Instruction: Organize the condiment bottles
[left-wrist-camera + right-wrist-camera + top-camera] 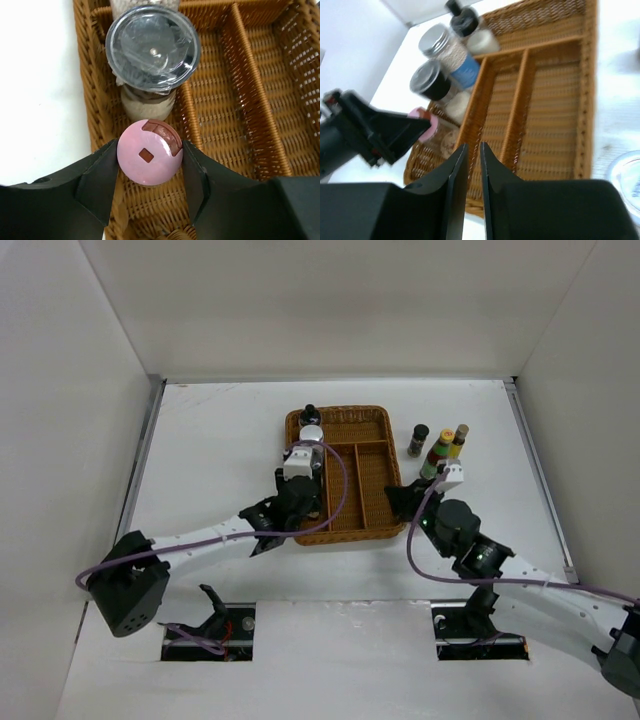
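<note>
My left gripper (150,156) is shut on a pink-capped bottle (142,167) standing in the left compartment of the wicker tray (260,125). Just beyond it stands a jar with a dark grey cap (152,45). From above, the left gripper (295,497) hangs over that compartment, with a silver-capped bottle (312,433) and a black-capped bottle (311,413) behind it. Three more bottles (440,452) stand on the table right of the tray. My right gripper (472,147) is shut and empty over the tray's near edge; from above it (398,502) is at the tray's front right corner.
The tray's (365,475) middle and right compartments hold nothing. White walls enclose the table on three sides. A clear round object (626,175) shows at the right edge of the right wrist view. The left gripper's black fingers (375,132) show there too.
</note>
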### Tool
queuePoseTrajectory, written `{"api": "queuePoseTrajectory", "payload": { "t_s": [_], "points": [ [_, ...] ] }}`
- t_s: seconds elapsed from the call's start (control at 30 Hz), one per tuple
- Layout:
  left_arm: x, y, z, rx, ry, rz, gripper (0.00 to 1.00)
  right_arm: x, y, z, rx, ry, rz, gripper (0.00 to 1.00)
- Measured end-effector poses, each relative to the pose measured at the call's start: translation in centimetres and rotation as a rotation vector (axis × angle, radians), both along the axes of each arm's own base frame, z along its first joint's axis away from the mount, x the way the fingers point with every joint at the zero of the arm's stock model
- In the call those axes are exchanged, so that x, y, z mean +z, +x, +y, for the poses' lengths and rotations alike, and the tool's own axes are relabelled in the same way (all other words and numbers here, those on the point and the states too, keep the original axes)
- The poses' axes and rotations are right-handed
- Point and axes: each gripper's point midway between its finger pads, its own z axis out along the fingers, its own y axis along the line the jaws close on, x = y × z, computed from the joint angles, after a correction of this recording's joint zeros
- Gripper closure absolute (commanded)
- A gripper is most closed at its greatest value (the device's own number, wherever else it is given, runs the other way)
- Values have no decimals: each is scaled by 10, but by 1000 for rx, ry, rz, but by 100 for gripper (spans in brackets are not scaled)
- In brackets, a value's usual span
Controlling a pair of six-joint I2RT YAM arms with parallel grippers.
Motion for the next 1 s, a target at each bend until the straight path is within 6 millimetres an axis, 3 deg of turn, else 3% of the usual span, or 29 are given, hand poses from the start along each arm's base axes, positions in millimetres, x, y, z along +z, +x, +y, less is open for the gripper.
{"api": "queuePoseTrajectory", "payload": {
  "t_s": [0.03,0.07,0.2,0.3,0.4,0.6,0.67,0.73,0.83,0.93,1.0],
  "points": [
    [0,0,-1,-3,-6,-3,52,3,3,-4,-21,-6,1,72],
    [-1,0,-1,-3,-11,-8,39,6,6,-9,-49,-15,3,66],
    [-6,-4,2,-14,-15,-9,16,15,20,-36,-172,-72,21,33],
    [-4,-9,10,-23,-12,-21,8,18,25,-59,-269,-123,49,16],
    [21,-13,15,-32,-64,-83,5,8,26,-80,-348,-190,91,8],
    [102,-15,38,-5,-297,-317,6,-33,21,-114,-445,-367,238,4],
    [115,-14,55,37,-357,-386,6,-45,20,-114,-443,-410,283,3],
    [114,-12,72,87,-394,-423,6,-58,20,-113,-430,-445,329,4],
    [92,-9,94,161,-410,-426,6,-76,21,-111,-409,-478,389,6],
    [64,-6,102,201,-394,-390,6,-92,24,-115,-412,-501,445,11],
    [51,-4,101,204,-380,-359,6,-102,26,-118,-416,-514,477,20]
  ]
}}
